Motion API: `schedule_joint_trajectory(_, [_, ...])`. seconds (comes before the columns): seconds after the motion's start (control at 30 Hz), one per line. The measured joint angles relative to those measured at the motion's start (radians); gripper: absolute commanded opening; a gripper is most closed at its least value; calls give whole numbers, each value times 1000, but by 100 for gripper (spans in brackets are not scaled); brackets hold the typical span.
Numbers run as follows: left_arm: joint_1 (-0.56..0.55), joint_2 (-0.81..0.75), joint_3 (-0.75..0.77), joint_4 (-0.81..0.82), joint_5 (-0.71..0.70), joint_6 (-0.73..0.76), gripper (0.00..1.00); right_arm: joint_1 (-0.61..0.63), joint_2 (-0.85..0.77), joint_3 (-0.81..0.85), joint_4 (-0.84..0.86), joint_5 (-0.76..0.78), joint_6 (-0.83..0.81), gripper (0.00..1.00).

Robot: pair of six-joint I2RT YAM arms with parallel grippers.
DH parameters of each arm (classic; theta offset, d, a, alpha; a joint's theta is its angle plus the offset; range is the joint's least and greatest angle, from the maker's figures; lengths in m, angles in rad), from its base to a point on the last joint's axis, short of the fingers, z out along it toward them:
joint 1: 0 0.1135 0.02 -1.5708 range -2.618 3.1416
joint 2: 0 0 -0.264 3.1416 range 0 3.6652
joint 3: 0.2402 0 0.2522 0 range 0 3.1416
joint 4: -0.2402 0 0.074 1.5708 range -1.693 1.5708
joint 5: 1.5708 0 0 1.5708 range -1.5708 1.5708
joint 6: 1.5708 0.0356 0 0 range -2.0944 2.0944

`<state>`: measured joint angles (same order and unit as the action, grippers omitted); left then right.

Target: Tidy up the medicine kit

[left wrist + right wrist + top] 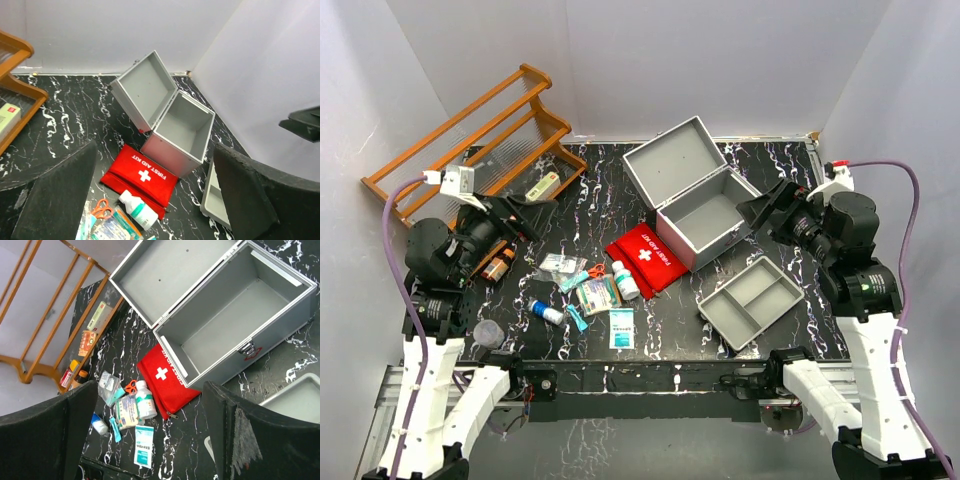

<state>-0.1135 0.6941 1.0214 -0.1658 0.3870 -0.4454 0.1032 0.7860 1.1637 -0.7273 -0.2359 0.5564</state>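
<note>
Matt grey metal medicine kit (708, 215) (glossy marbled table (670, 325)); wooden rack (450, 127).

My left arm (425, 380) rises from its base and folds at the elbow. The left claw (515, 215) points forward and to the right, jaws spread wide with nothing between them. My right arm (875, 350) mirrors it, bent at the elbow, and the right claw (765, 212) is aimed left, jaws equally wide and holding nothing. In each wrist view the dark fingers (55, 200) stand far apart at the frame's sides.
</note>
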Motion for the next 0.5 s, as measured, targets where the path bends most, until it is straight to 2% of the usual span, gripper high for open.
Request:
schedule_joint_trajectory(0.1, [0, -24, -33, 8, 37, -5, 99, -1, -21, -47, 27, 15, 49, 85])
schedule_joint_trajectory(0.27, [0, -28, -101, 22, 96, -40, 99, -1, -64, -105, 107, -64, 78, 82])
schedule_joint_trajectory(0.5, [0, -12, -195, 55, 147, -95, 99, -1, 48, -97, 177, -223, 42, 73])
